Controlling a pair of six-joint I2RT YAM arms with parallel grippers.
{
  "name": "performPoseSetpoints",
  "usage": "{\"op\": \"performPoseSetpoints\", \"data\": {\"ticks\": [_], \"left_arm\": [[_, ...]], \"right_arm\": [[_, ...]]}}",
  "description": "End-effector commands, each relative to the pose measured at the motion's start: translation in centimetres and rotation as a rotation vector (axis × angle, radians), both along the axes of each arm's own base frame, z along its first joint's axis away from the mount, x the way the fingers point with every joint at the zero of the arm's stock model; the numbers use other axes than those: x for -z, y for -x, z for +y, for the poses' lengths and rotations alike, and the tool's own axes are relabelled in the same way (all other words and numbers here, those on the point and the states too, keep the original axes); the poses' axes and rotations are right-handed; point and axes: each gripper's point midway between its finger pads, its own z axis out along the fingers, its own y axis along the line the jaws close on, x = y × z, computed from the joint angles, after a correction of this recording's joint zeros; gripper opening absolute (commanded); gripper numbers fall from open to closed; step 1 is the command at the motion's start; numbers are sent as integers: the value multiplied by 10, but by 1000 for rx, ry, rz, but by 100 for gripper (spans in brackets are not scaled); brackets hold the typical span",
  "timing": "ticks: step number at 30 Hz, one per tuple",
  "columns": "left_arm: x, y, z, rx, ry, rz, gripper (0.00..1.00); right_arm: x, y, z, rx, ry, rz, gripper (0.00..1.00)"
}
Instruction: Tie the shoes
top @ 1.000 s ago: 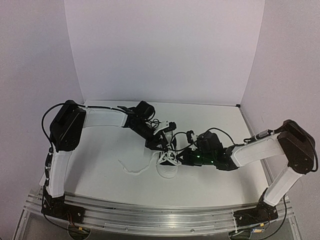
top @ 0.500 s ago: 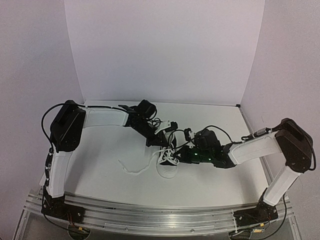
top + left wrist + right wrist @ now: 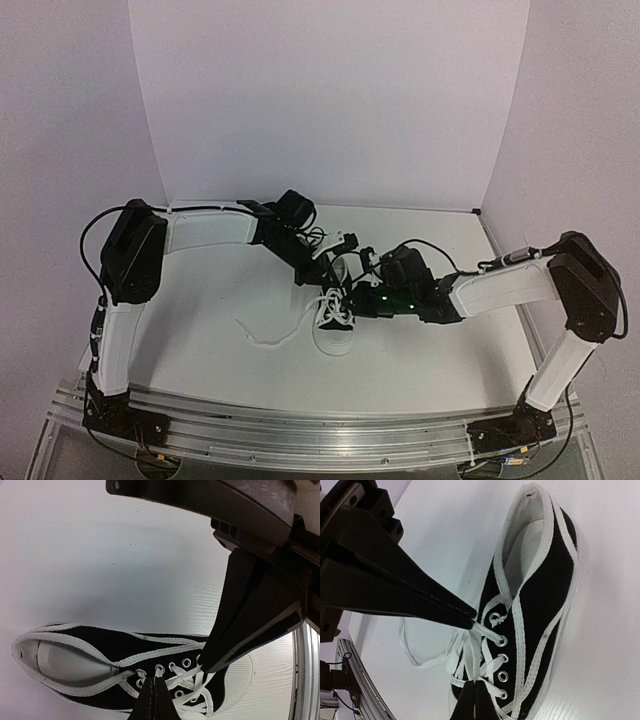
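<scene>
Pretty clearly a robotics lab bench, not anyone's home or shop. Two white-and-black robot arms, the left arm [image 3: 205, 232] and the right arm [image 3: 500, 290], are bolted to an aluminium rail [image 3: 320, 432] along the near edge of a plain white table [image 3: 200, 300]. White backdrop panels [image 3: 320, 100] box it in at the back and both sides, like a little photo booth. Exposed black cables [image 3: 90, 240] loop off the arm joints, loose wiring [image 3: 150, 455] hangs under the rail, and a green status light [image 3: 388, 297] glows on one wrist. A lone black sneaker [image 3: 335, 335] sits between the arms.
</scene>
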Motion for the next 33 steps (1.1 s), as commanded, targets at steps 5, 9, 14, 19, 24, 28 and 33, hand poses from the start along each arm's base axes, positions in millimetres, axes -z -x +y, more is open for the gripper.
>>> {"op": "performPoseSetpoints", "data": {"ticks": [5,9,14,19,24,28,33], "left_arm": [[-30,-2,1,-84,41,95,0],[-19,-2,6,-110,28,127,0],[-16,1,7,-107,22,150,0],[-18,3,5,-110,33,183,0],[-16,8,6,-116,29,220,0],[0,15,10,-137,9,293,0],[14,14,12,-145,4,357,0]], "right_arm": [[18,-18,17,111,-66,143,0],[24,-27,18,196,-126,158,0],[5,-42,19,241,-178,90,0],[9,-52,12,332,-197,88,0],[7,-63,12,380,-228,57,0],[22,-67,10,407,-216,54,0],[42,-65,1,430,-194,47,0]]}}
